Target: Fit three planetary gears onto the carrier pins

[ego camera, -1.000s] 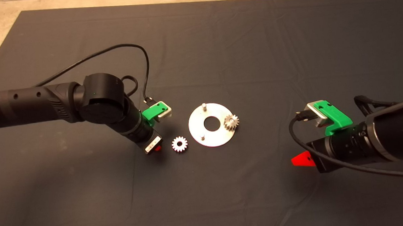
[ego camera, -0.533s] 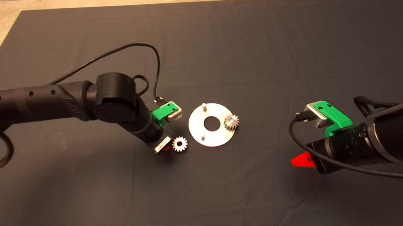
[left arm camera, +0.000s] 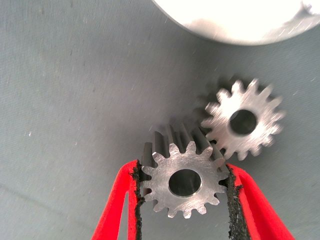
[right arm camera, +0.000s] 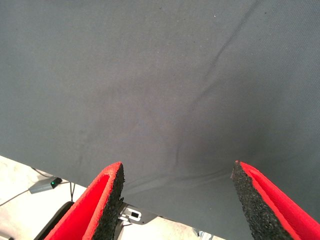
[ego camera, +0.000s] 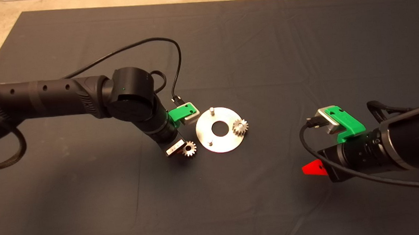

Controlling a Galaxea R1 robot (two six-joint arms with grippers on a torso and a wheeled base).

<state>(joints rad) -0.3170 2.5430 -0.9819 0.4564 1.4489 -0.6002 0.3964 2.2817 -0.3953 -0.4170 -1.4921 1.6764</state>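
Three planetary gears (left arm camera: 184,182): one clamped in the left gripper (left arm camera: 184,192) jaws; right gripper (right arm camera: 176,200) jaws apart.

Dim, even light overhead; glare whitens the disc (left arm camera: 240,20) (blown out), soft shadows pooling beneath both arms.

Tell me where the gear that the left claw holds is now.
The held gear sits between the pads of the left claw, left of the disc in the head view, close beside the loose gear on the mat.
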